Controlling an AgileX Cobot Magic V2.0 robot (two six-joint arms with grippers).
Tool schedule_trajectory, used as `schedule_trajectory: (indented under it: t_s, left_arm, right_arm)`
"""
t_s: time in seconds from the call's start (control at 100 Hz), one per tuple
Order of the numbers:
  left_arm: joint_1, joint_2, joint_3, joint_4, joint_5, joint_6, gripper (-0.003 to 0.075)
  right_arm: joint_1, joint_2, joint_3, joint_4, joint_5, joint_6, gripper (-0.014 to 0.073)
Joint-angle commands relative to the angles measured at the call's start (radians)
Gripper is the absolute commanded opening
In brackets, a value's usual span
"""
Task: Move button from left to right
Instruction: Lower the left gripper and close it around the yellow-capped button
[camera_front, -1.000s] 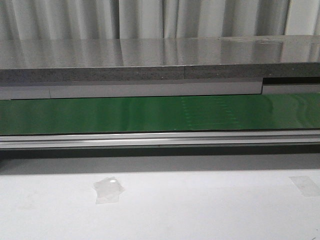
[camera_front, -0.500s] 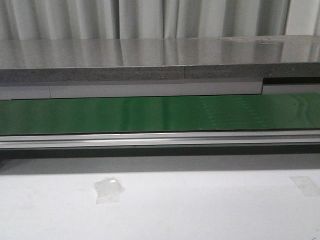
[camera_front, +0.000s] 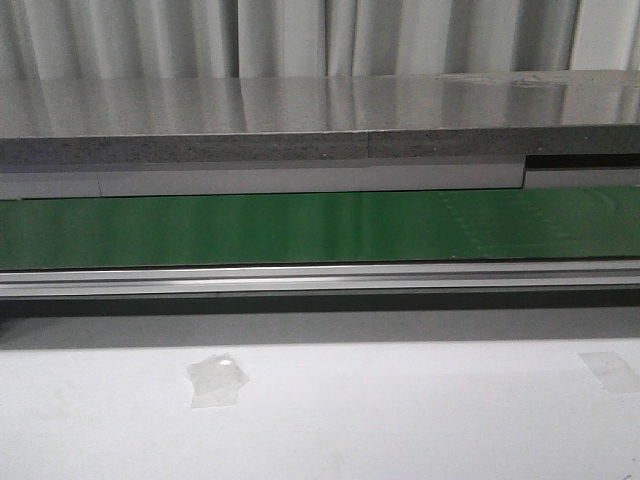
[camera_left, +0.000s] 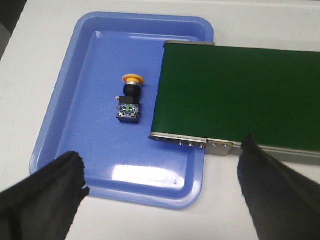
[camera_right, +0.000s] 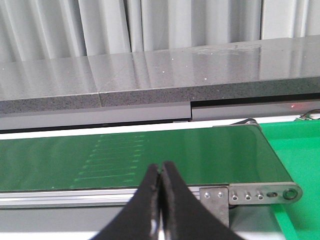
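Note:
The button (camera_left: 129, 101), a black boxy body with a round yellow-orange head, lies on its side in a blue tray (camera_left: 75, 100) in the left wrist view. It is just beside the end of the green belt (camera_left: 240, 90), apart from it. My left gripper (camera_left: 161, 147) is open and empty, its fingers wide apart above the tray's near rim, short of the button. My right gripper (camera_right: 161, 165) is shut on nothing, in front of the belt's other end (camera_right: 150, 155). Neither gripper nor the button shows in the front view.
The green belt (camera_front: 300, 228) runs across the front view with a metal rail along its near side. A grey counter (camera_front: 300, 120) stands behind it. Two tape patches (camera_front: 217, 380) lie on the white table. A green surface (camera_right: 300, 150) lies past the belt's end roller.
Faint seam marks on the green belt have shifted to the right in the front view; the belt is running rightward. My left gripper has opened and moved slightly.

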Motion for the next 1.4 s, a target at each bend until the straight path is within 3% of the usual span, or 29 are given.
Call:
schedule_trajectory:
  t_s: [0.0, 0.19, 0.46, 1.11, 1.39]
  left_arm:
    - [0.033, 0.067, -0.095, 0.022, -0.054, -0.013, 0.0607]
    - [0.176, 0.213, -0.202, 0.002, -0.102, 0.005, 0.0607]
    - [0.314, 0.416, -0.244, -0.221, -0.165, 0.157, 0.0607]
    - [0.326, 0.769, -0.244, -0.276, -0.32, 0.214, 0.0607]
    - [0.326, 0.871, -0.288, -0.283, -0.329, 0.214, 0.0607]
  right_arm:
    - [0.002, -0.019, -0.015, -0.011, -0.077, -0.004, -0.0101]
    - [0.002, -0.019, -0.015, -0.011, -0.077, -0.004, -0.0101]
    - [0.002, -0.019, -0.015, -0.011, -0.077, -0.004, -0.0101]
    - [0.002, -0.019, -0.015, -0.011, -0.077, -0.004, -0.0101]
    - [0.002, -0.019, -0.015, -0.011, -0.077, -0.004, -0.0101]
